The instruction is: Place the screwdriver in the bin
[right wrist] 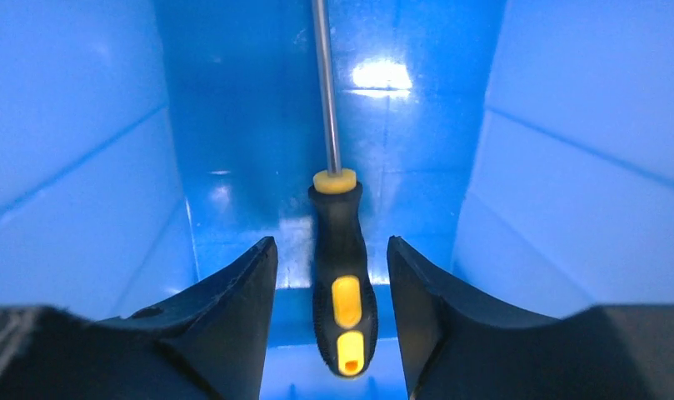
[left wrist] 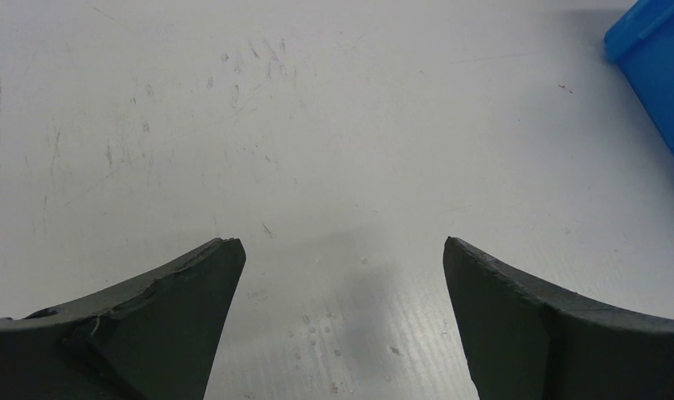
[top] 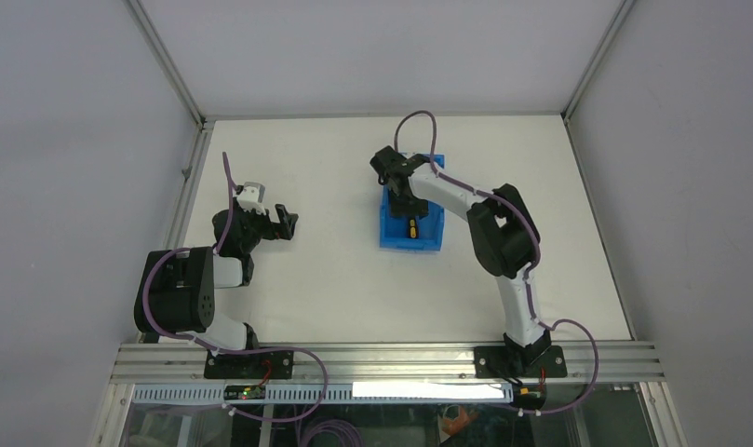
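Observation:
The blue bin (top: 388,233) sits mid-table; its corner shows in the left wrist view (left wrist: 656,58). The screwdriver (top: 411,226), black handle with yellow patches and a thin metal shaft, lies inside the bin. In the right wrist view the screwdriver (right wrist: 337,275) rests on the bin floor between the bin walls (right wrist: 67,133), shaft pointing away. My right gripper (right wrist: 332,243) is down inside the bin (top: 400,189), open, its fingers either side of the handle with a gap on each side. My left gripper (top: 287,222) is open and empty over bare table (left wrist: 343,242), left of the bin.
Grey walls with metal frame rails (top: 181,177) surround the white table. The right arm's elbow (top: 503,233) hangs to the right of the bin. The arm bases stand on the aluminium rail (top: 382,358) at the near edge.

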`<action>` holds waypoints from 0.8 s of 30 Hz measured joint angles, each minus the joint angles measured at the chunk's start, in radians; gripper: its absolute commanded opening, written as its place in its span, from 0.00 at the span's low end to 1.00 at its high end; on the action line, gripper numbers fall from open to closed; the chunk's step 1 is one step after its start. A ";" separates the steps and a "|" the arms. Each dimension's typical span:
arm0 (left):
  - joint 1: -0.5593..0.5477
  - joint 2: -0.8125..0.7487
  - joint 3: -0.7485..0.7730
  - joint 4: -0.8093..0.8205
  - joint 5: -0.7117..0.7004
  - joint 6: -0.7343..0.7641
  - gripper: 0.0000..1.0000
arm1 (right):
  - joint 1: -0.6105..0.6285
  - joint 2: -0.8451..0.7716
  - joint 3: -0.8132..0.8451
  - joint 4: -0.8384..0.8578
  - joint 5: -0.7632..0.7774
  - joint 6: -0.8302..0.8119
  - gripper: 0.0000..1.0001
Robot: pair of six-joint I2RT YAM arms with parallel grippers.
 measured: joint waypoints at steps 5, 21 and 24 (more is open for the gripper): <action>0.000 0.000 0.000 0.000 0.000 0.000 0.99 | 0.031 -0.081 0.003 -0.024 0.067 -0.010 0.55; 0.000 0.000 0.000 0.000 0.000 0.000 0.99 | -0.079 -0.826 -0.379 0.119 0.100 -0.192 0.99; 0.000 0.000 0.000 0.000 0.000 0.000 0.99 | -0.172 -0.937 -0.530 0.134 0.072 -0.189 0.99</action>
